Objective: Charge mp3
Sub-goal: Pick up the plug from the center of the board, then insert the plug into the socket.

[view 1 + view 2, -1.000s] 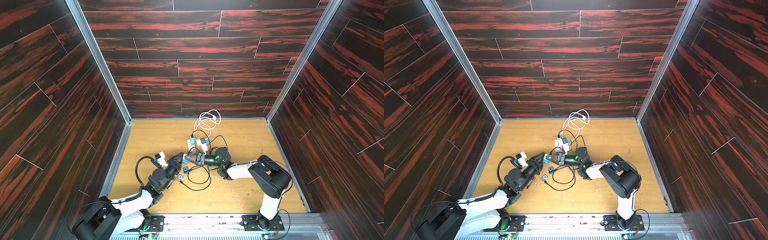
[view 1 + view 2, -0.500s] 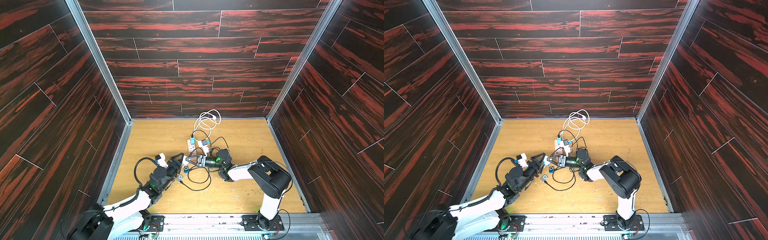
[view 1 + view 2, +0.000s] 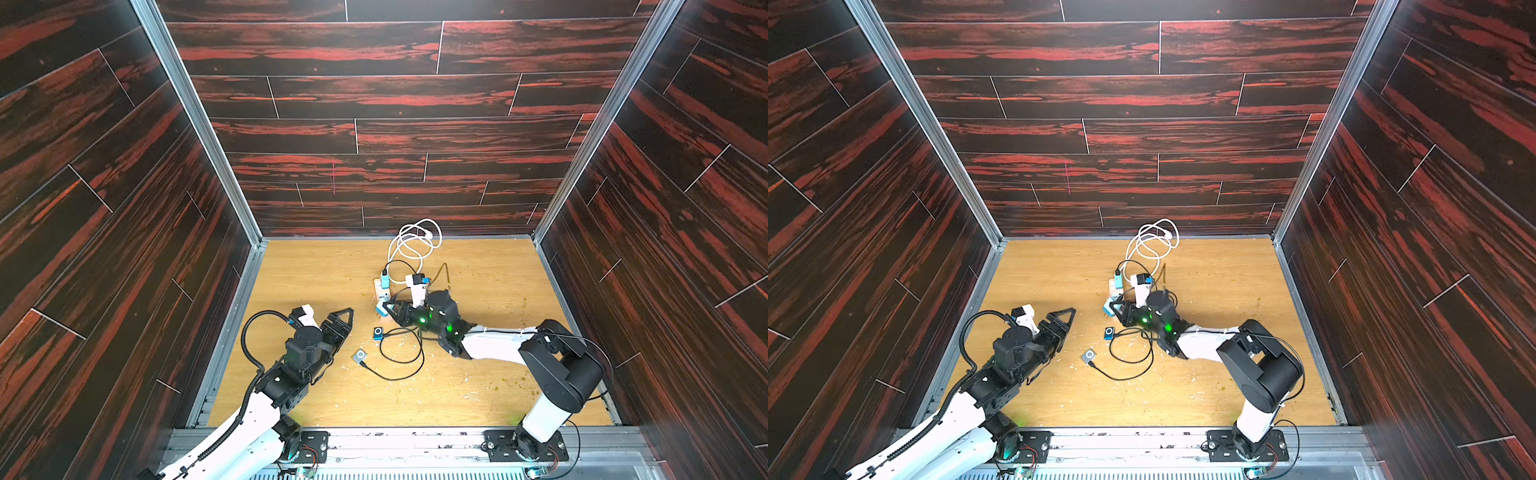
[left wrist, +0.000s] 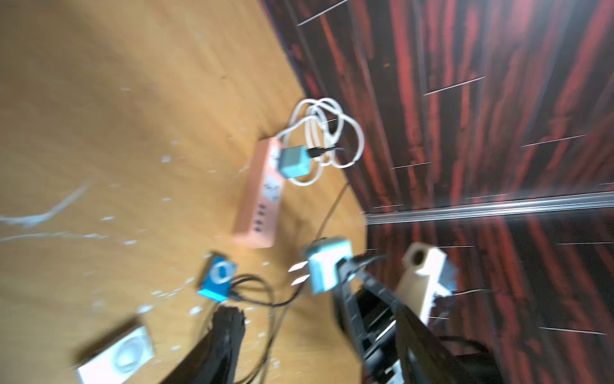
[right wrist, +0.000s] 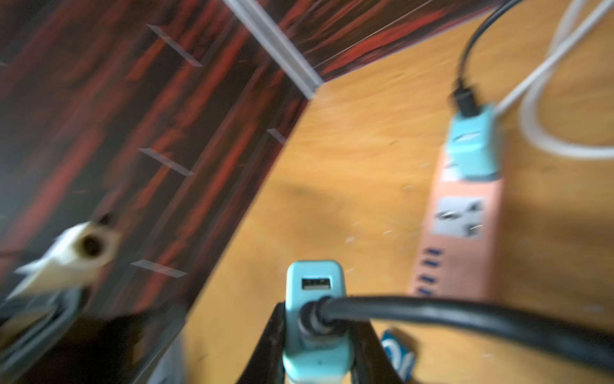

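A small blue mp3 player [image 3: 377, 333] [image 3: 1109, 333] [image 4: 217, 276] lies on the wooden floor with a black cable [image 3: 401, 357] running from it. My right gripper [image 3: 387, 309] [image 3: 1116, 309] [image 5: 317, 345] is shut on a teal charger [image 5: 314, 319] [image 4: 327, 266], prongs bare, just short of the orange power strip [image 3: 379, 291] [image 5: 461, 232]. The black cable sits in one of its USB ports. My left gripper [image 3: 345, 320] [image 3: 1068, 318] [image 4: 299, 332] hangs open and empty to the left of the player.
A silver mp3 player [image 3: 360, 356] [image 3: 1089, 355] lies nearer the front with a cable at its corner. A second teal charger [image 3: 385, 281] [image 5: 471, 146] is plugged into the strip. A coiled white cord [image 3: 413, 241] lies by the back wall.
My left gripper has opened and drawn back to the left, away from the charger. My right gripper keeps the charger and has shifted slightly toward the power strip.
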Available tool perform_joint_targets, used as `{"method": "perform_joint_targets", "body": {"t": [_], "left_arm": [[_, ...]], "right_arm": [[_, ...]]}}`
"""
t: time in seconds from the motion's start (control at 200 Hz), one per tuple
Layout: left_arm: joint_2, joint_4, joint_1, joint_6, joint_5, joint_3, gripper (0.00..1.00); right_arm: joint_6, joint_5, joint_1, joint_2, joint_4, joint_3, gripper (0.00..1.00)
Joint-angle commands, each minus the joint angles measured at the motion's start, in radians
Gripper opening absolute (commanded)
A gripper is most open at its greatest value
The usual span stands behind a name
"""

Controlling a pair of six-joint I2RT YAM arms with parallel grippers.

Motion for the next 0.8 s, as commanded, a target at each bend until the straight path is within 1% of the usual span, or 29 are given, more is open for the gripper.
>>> {"method": "perform_joint_targets", "body": {"t": [0.0, 0.05, 0.135, 0.336, 0.551, 0.606, 0.797], "left_arm": [[-0.020, -0.091, 0.009, 0.037, -0.013, -0.016, 0.74], [-0.025, -0.097, 0.010, 0.042, -0.012, -0.018, 0.74], [-0.034, -0.110, 0.010, 0.053, -0.014, -0.015, 0.74], [-0.052, -0.129, 0.016, 0.076, -0.016, -0.016, 0.74], [-0.073, -0.126, 0.018, 0.087, -0.017, -0.036, 0.74], [-0.078, -0.126, 0.019, 0.090, -0.017, -0.041, 0.74], [-0.089, -0.114, 0.021, 0.094, -0.017, -0.060, 0.74]], "right_arm": [[-0.112, 0.201, 0.012, 0.057, -0.167, 0.067, 0.00], [-0.123, 0.255, 0.015, 0.087, -0.216, 0.104, 0.00], [-0.159, 0.317, 0.028, 0.136, -0.242, 0.153, 0.00], [-0.193, 0.406, 0.033, 0.235, -0.279, 0.251, 0.00], [-0.201, 0.473, 0.031, 0.276, -0.269, 0.295, 0.00], [-0.209, 0.479, 0.030, 0.281, -0.248, 0.292, 0.00], [-0.233, 0.506, 0.034, 0.331, -0.266, 0.341, 0.00]]}}
